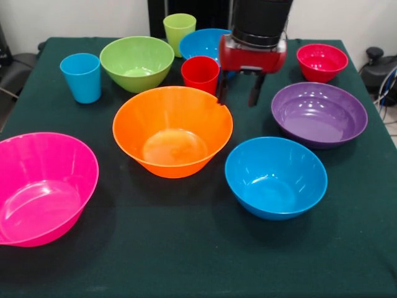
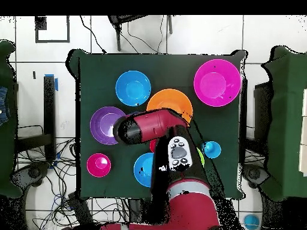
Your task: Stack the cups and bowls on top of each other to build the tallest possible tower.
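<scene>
From the front, the gripper (image 1: 239,92) is hanging with its fingers spread and holding nothing, just beside the red cup (image 1: 200,74) and over the far rim of the orange bowl (image 1: 172,130), which is sitting unstacked mid-table. From overhead, the arm (image 2: 157,127) is covering part of the orange bowl (image 2: 171,100), with the pink bowl (image 2: 217,82) lying near it.

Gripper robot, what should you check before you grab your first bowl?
1. Gripper open: ok, fingers apart, holding nothing.
2. Orange bowl upright as base: ok, empty.
3. Gripper clear of orange bowl's rim: cannot tell, one finger looks very close.
4. Purple bowl free to lift: ok, nothing inside.
5. Red cup clear of the gripper: cannot tell, it stands right beside.
6. Tower started: not ok, nothing stacked.
</scene>
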`<state>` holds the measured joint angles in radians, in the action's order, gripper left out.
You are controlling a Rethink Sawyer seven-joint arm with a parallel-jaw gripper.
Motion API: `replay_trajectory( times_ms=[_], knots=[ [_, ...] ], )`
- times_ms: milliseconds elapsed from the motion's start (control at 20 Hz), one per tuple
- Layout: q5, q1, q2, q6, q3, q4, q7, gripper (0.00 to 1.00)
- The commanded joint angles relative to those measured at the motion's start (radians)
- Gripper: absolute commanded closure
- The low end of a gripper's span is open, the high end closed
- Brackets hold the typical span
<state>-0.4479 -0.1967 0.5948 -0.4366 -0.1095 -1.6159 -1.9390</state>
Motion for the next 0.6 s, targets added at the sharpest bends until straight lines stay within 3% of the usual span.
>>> replay_trajectory(
  times_ms=[50,200,600],
  knots=[
    [-0.127,-0.101,-0.045,-0.119,-0.151,0.08,0.336,0.0],
    [-0.146,-0.154,-0.042,-0.122,-0.191,0.064,0.356,0.0],
    [-0.157,-0.216,-0.063,-0.083,-0.281,0.002,0.297,0.0]
  ],
)
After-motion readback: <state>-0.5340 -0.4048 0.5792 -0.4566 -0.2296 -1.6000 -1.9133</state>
